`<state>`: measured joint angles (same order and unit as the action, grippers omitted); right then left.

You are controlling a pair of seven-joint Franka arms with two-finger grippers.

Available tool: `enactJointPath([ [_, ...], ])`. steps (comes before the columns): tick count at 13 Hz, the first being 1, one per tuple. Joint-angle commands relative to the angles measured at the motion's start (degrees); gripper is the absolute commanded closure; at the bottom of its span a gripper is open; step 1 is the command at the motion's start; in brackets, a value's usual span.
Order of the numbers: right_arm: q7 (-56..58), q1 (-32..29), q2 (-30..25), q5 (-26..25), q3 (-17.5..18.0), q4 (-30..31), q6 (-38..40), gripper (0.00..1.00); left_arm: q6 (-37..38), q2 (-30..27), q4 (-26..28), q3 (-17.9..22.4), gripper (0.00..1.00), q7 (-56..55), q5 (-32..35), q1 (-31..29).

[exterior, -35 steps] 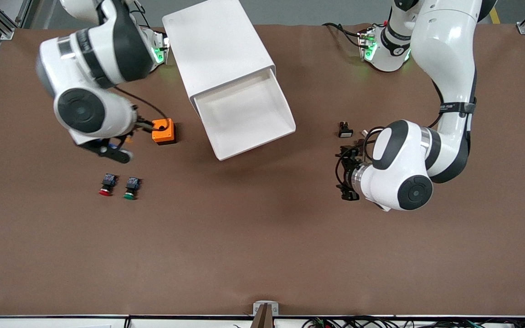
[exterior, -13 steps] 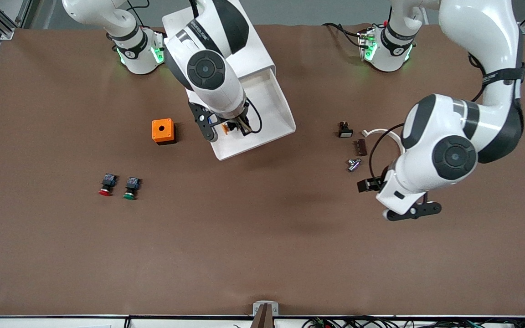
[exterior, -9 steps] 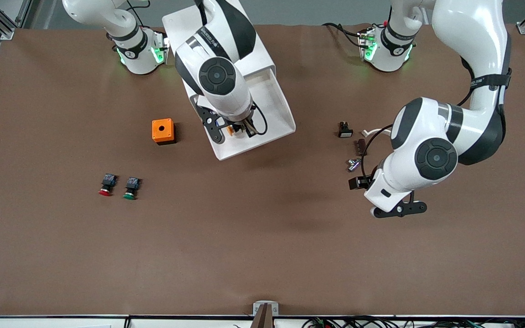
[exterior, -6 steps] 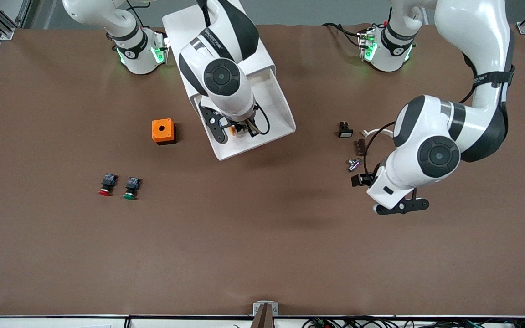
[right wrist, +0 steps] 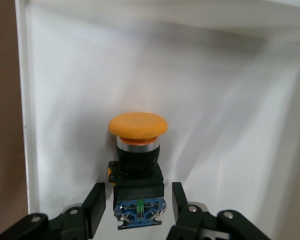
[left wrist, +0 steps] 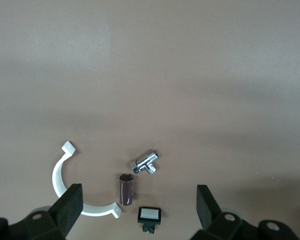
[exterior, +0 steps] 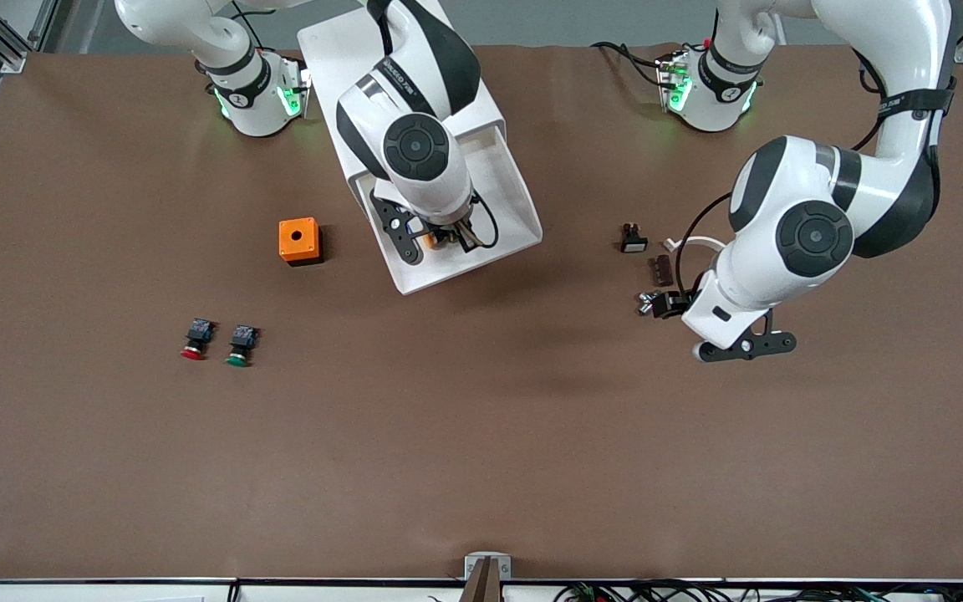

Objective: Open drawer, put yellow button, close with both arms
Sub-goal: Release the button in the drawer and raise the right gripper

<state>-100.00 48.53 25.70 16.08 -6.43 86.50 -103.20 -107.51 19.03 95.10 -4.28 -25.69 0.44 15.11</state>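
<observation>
The drawer [exterior: 522,203] stands pulled out of the white cabinet [exterior: 402,75]. The yellow button [right wrist: 137,150] lies on its side on the drawer's white floor [right wrist: 225,95], clear of the side walls; in the front view only an orange bit of it [exterior: 428,242] shows under the right wrist. My right gripper [right wrist: 136,207] [exterior: 440,238] is low in the drawer, open, with a finger on each side of the button's body and a gap on both sides. My left gripper [left wrist: 138,207] [exterior: 664,304] is open wide and empty, over small parts on the table toward the left arm's end.
An orange box [exterior: 299,241] sits beside the drawer. A red button [exterior: 194,339] and a green button [exterior: 240,344] lie nearer the front camera. Under the left gripper lie a white clip [left wrist: 60,185], a brown cylinder [left wrist: 126,189], a chrome fitting [left wrist: 146,163] and a black switch [left wrist: 150,216].
The right arm has swung from beside the orange box to over the open drawer with the yellow button. The left hand has turned and now hangs over the small parts.
</observation>
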Motion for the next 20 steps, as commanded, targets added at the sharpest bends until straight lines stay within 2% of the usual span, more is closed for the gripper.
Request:
enactJointPath([
  [1, -0.1, 0.8, -0.3, 1.1, -0.7, -0.5, 1.1, 0.00, -4.6, -1.1, 3.4, -2.0, 0.00, 1.2, 0.5, 0.1],
  [4, -0.1, 0.2, -1.7, 1.1, -0.9, -4.4, 8.0, 0.00, -8.1, 2.7, 1.7, -5.3, 0.00, 2.3, 1.4, 0.6],
  [6, -0.4, -1.3, -3.9, 1.4, -1.0, -7.5, 14.6, 0.00, -7.9, 3.6, 1.7, -5.8, 0.00, 2.5, 4.2, 1.8],
  [9, 0.1, -4.0, -10.4, 1.3, -1.1, -8.1, 22.0, 0.00, -5.8, 3.6, 1.6, -5.9, 0.00, 2.2, 4.9, 2.1],
  [11, 3.0, -5.9, -13.9, 1.0, -1.2, -7.9, 26.5, 0.00, -5.8, 4.8, 1.3, -5.9, 0.00, 1.4, 5.1, 4.5],
  [14, 14.8, -10.5, -18.5, 0.2, -1.3, -7.4, 31.9, 0.00, -5.9, 10.2, -4.4, -5.9, 0.00, 1.3, 5.1, 6.4],
  [16, 25.5, -14.3, -21.5, -2.3, -1.3, -6.4, 34.9, 0.00, -5.9, 13.5, -8.6, -5.9, 0.00, -1.4, 3.5, 8.1],
  [18, 40.1, -18.3, -26.1, -6.7, -1.3, -1.9, 34.9, 0.00, -5.9, 16.3, -13.6, -5.9, 0.00, -13.1, 2.1, 10.4],
  [20, 56.3, -23.3, -29.6, -10.4, -1.3, 2.2, 34.4, 0.00, -6.0, 17.0, -13.9, -5.9, 0.00, -24.9, 1.9, 13.9],
])
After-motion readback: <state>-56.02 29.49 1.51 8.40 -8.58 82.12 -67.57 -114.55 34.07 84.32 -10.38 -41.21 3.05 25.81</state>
